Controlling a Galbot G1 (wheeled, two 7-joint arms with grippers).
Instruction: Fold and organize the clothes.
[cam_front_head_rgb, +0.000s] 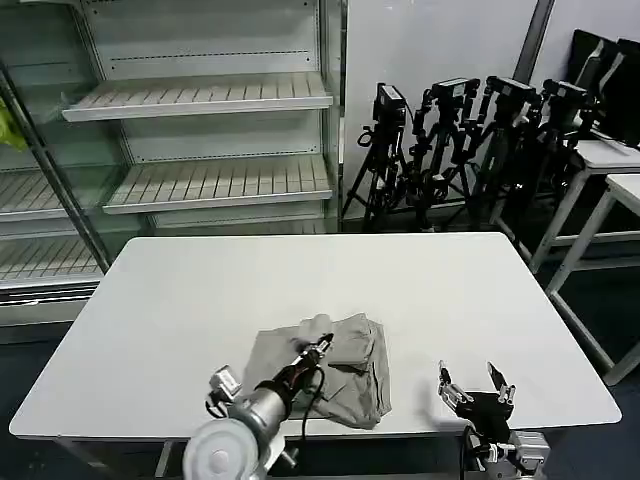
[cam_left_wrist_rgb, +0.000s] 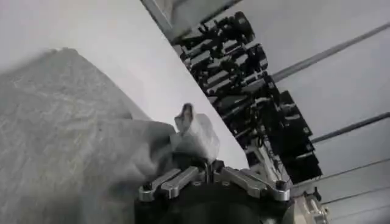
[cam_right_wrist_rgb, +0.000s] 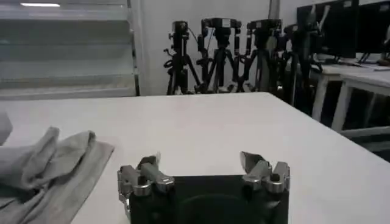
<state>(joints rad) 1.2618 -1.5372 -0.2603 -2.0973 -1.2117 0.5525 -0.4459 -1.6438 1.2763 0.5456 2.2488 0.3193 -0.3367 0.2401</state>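
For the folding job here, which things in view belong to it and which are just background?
Part of the job:
- grey T-shirt, bunched on the white table
- left gripper, shut on the shirt's fabric
- right gripper, open, hovering above the table apart from the shirt

Background:
- shelving
- tripods

L gripper (cam_front_head_rgb: 318, 350) pinching grey T-shirt (cam_front_head_rgb: 340, 385) mid-table (cam_front_head_rgb: 200, 300); R gripper (cam_front_head_rgb: 475, 385) idle, fingers apart, near edge.

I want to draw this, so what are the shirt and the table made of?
The shirt looks like soft grey knit cloth, probably cotton: it is matte, slumps in loose folds, and bunches up where the left gripper pinches it. The table looks like a hard, smooth white board, perhaps laminate or painted wood: flat, plain, with a faint sheen. Its core can't be seen.
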